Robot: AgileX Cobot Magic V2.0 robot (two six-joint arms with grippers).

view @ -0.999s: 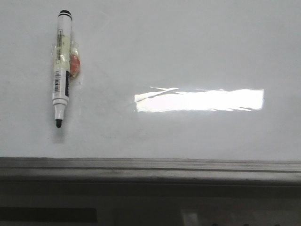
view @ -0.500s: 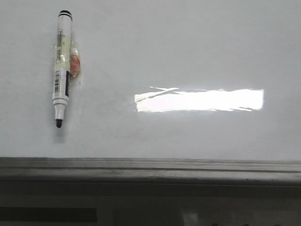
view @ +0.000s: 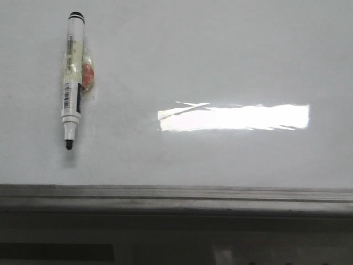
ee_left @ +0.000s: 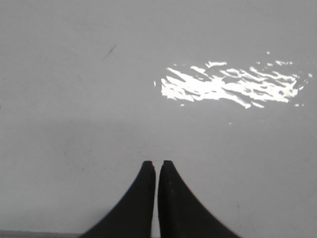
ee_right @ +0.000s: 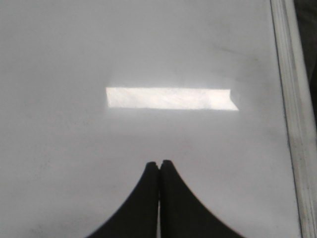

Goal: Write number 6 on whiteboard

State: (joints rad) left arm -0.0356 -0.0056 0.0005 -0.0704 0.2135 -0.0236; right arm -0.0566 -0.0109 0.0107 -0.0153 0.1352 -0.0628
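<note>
Nothing is written yet on the whiteboard (view: 220,66): its glossy white face fills most of the front view, with a grey frame strip (view: 176,196) running along the near edge and only a bright rectangular glare (view: 234,117) near the middle. No number 6 shows anywhere on it, so I judge the task to be at its very first step, before the pen is even picked up.

Both arms hang over bare board. The left gripper (ee_left: 156,166) has its dark fingers pressed nearly together with nothing between them, and the right gripper (ee_right: 159,165) is likewise closed and empty, with the frame strip off to one side of its view.

Smallest is the marker (view: 72,77), lying flat on the board towards the far left corner, uncapped. Its long axis runs almost straight from far edge to near edge, black tip pointing at the near edge, with a scrap of tape and something orange stuck beside its barrel.

Next, I'd say, one gripper must open, reach the marker and close across the barrel.
</note>
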